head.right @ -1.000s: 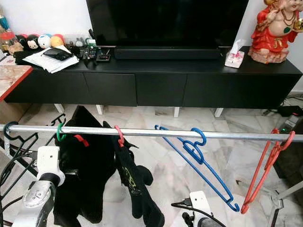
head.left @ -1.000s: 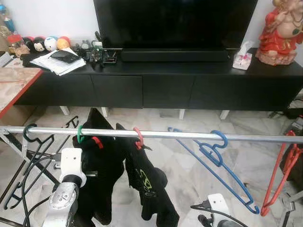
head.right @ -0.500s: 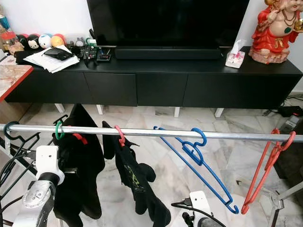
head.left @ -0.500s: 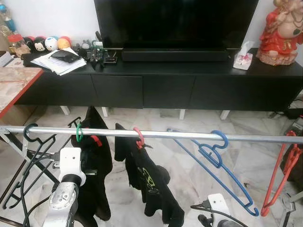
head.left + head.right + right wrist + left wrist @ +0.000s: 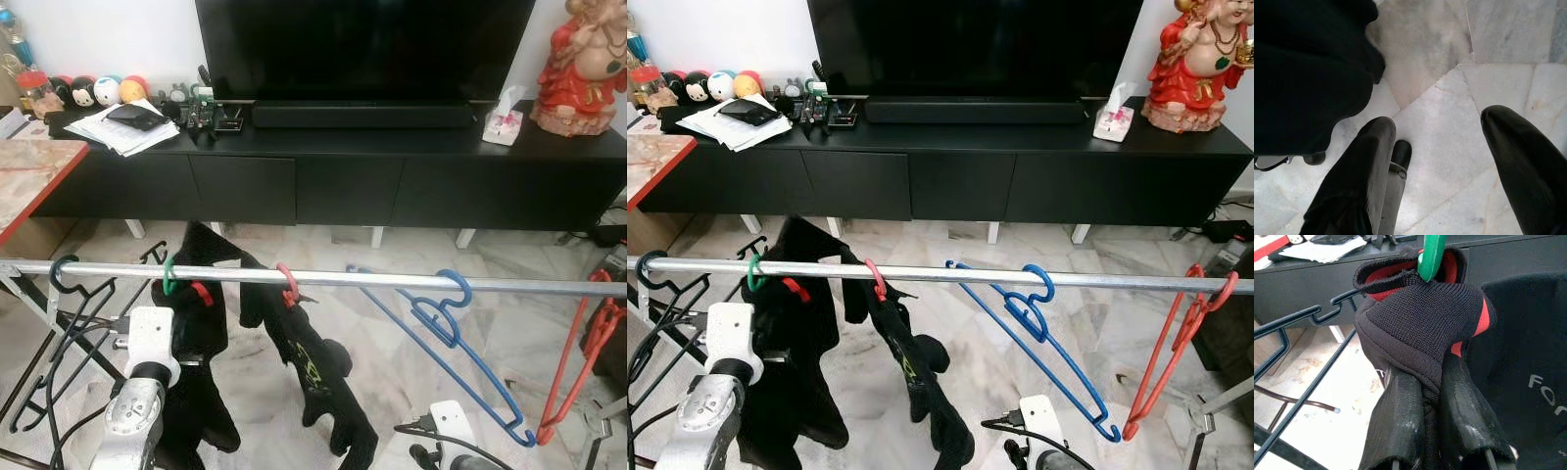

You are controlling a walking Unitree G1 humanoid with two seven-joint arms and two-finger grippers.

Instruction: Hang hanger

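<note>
A silver rail (image 5: 372,280) crosses in front of me. On it hang a black hanger (image 5: 61,276), a green hook (image 5: 168,277) carrying a black garment with red lining (image 5: 1420,318), a red hook (image 5: 287,284) with another black garment (image 5: 313,367), a blue hanger (image 5: 453,323) and a red hanger (image 5: 578,362). My left gripper (image 5: 1432,382) is shut on the red-lined garment just below the green hook (image 5: 1431,254); its white wrist (image 5: 149,343) sits under the rail. My right gripper (image 5: 1437,122) is open, low over the marble floor, with its wrist (image 5: 453,426) near the bottom.
A long black TV console (image 5: 392,181) with a TV (image 5: 362,49) stands behind the rail. It holds papers (image 5: 122,127), small toys, a tissue pack (image 5: 505,117) and a red statue (image 5: 583,64). A marble-topped table (image 5: 24,181) is at the left.
Both black garments have swung on the rail, their lower ends shifting sideways. The arms and the other hangers stay where they were.
</note>
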